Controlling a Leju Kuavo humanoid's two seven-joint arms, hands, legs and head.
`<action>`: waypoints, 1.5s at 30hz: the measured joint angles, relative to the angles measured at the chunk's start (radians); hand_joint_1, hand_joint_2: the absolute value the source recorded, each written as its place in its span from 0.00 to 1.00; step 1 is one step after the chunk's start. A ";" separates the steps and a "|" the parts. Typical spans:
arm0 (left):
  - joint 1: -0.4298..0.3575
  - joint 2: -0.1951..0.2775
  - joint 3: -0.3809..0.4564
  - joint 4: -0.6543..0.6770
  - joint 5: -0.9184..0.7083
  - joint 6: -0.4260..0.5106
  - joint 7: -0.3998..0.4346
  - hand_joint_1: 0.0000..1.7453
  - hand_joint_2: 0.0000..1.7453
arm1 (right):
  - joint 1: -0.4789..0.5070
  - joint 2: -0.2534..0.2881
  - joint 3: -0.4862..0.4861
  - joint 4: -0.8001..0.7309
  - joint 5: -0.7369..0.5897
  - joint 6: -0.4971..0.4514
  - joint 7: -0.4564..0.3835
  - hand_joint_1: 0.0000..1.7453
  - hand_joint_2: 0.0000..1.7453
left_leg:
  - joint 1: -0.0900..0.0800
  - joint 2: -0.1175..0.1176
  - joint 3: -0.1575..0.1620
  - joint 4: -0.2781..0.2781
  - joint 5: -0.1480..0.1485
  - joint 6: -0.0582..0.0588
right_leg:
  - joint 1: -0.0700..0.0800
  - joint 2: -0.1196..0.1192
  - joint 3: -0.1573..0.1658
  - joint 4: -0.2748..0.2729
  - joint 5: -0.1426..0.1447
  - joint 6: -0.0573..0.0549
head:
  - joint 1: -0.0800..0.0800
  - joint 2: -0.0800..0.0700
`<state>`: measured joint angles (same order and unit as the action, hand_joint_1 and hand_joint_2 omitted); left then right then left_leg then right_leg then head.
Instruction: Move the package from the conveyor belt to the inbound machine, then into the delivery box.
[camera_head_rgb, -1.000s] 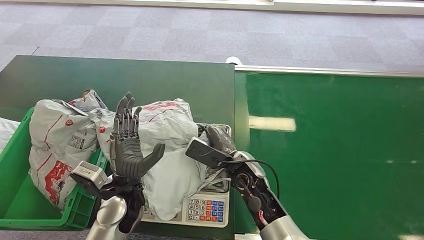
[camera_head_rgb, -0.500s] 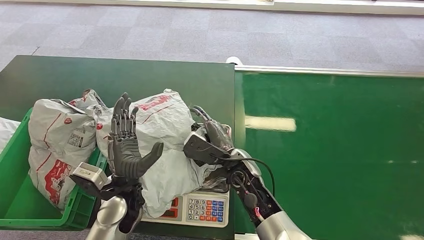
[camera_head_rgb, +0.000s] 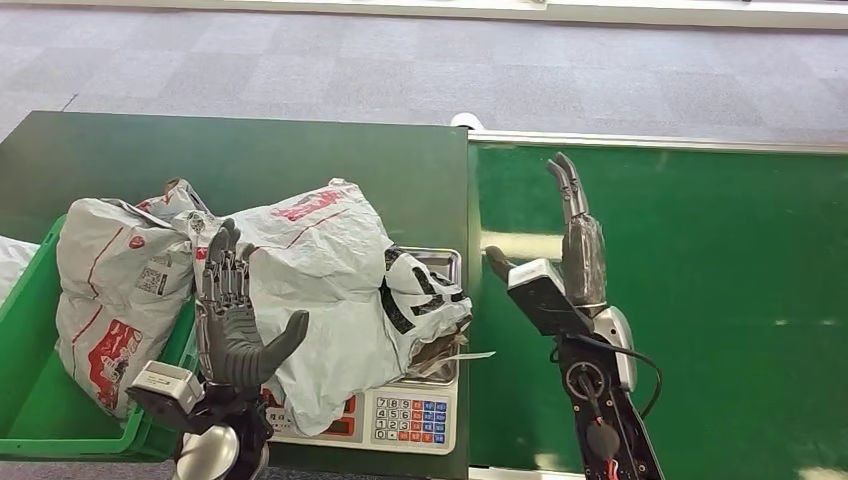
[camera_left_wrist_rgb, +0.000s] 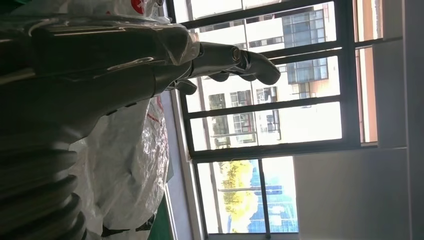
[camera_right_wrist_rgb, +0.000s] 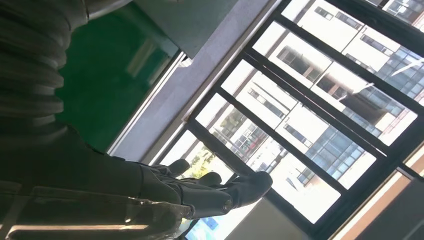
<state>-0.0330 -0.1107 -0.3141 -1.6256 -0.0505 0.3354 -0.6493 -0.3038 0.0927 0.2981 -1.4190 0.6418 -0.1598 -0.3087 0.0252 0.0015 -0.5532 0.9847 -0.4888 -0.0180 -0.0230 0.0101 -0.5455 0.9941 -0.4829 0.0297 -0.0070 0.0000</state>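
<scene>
belt (camera_head_rgb: 700, 300): bare, passable | scale (camera_head_rgb: 415, 415): package (camera_head_rgb: 320, 280) heaped | bin (camera_head_rgb: 60, 420): bags (camera_head_rgb: 115, 290)

Two grey plastic mailer packages with red print: one (camera_head_rgb: 330, 290) lies on the weighing scale just beside the left robot hand (camera_head_rgb: 235, 325), the other (camera_head_rgb: 120, 290) stands in the crate to its left. One green plastic crate (camera_head_rgb: 40, 405). One silver weighing scale with a coloured keypad (camera_head_rgb: 410, 418). Two robot hands, counting the right robot hand (camera_head_rgb: 570, 255).
</scene>
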 joint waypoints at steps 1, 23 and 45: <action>0.003 0.000 0.001 -0.002 -0.001 0.000 0.000 0.00 1.00 | 0.007 -0.004 -0.007 -0.015 0.002 0.000 -0.003 0.00 1.00 | 0.000 0.000 0.000 0.000 0.000 0.000 | 0.000 0.000 0.000 0.000 0.000 0.000 | 0.000 0.000; 0.142 0.020 0.044 -0.054 -0.236 0.052 0.034 0.00 1.00 | 0.541 -0.063 -0.303 -0.421 -0.193 -0.114 -0.159 0.00 1.00 | 0.000 -0.006 -0.001 0.000 -0.003 -0.002 | 0.000 -0.005 0.000 0.000 -0.005 -0.001 | 0.000 0.000; -0.148 0.231 0.016 0.010 -0.921 -0.092 0.432 0.00 1.00 | 0.697 0.024 -0.199 -0.529 -0.045 -0.108 -0.164 0.00 1.00 | 0.001 -0.002 0.004 -0.001 -0.002 -0.002 | 0.001 -0.004 0.004 0.001 -0.004 -0.003 | 0.000 0.000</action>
<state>-0.1811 0.1205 -0.2979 -1.6158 -0.9716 0.2431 -0.2176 0.3930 0.1163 0.0989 -1.9482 0.5973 -0.2680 -0.4724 0.0263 -0.0009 -0.5492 0.9840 -0.4905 -0.0204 -0.0218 0.0057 -0.5414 0.9953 -0.4867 0.0263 -0.0069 0.0000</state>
